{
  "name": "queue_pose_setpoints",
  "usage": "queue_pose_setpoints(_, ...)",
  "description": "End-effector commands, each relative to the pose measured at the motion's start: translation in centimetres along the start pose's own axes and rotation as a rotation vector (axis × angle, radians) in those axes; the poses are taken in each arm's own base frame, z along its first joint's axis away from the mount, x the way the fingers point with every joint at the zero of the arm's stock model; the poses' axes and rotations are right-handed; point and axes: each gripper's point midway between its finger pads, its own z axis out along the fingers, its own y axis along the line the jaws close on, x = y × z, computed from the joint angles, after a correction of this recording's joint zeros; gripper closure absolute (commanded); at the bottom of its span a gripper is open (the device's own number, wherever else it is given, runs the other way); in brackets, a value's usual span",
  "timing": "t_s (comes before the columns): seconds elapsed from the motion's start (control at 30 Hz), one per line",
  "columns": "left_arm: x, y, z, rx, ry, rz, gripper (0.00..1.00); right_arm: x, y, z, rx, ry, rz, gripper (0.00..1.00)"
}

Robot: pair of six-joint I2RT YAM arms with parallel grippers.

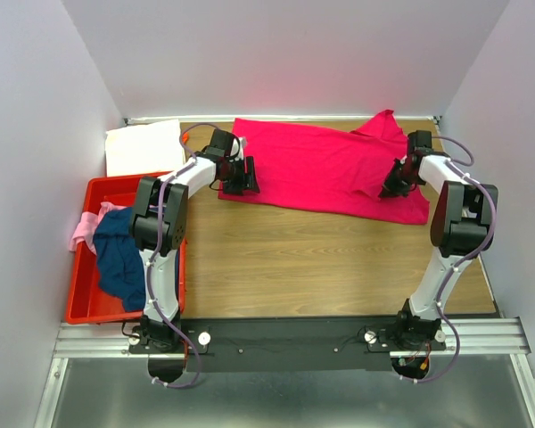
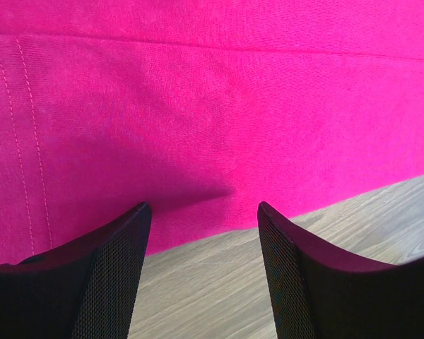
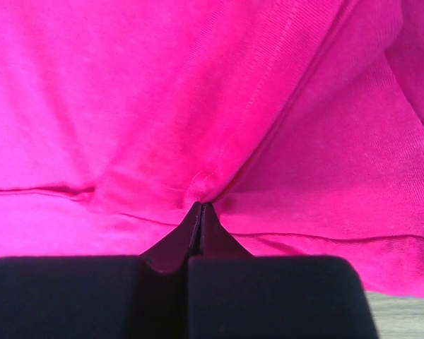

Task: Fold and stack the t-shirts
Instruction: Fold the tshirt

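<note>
Right wrist, right gripper [image 3: 200, 206] clamped on magenta t-shirt [image 3: 162, 106] fold

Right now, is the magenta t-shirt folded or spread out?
Spread, not folded: the magenta t-shirt lies wide across the table; only its right end bunches where the right gripper, shut, pinches a fold.
</note>
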Motion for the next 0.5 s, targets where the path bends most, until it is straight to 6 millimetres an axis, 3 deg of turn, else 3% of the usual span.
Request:
queue_pose_setpoints(0.0, 1.4, 1.2, 0.2, -0.041, 0.026, 0.020, 0.30, -2.5, 2.7, -1.3, -0.064, -0.068, -0.012, 1.00)
queue_pose_setpoints(0.47, 2.7, 1.8, 0.1, -0.053, 0.055, 0.023, 0.30, -6.0, 6.8, 1.2, -0.140, -0.085, -0.053, 0.99)
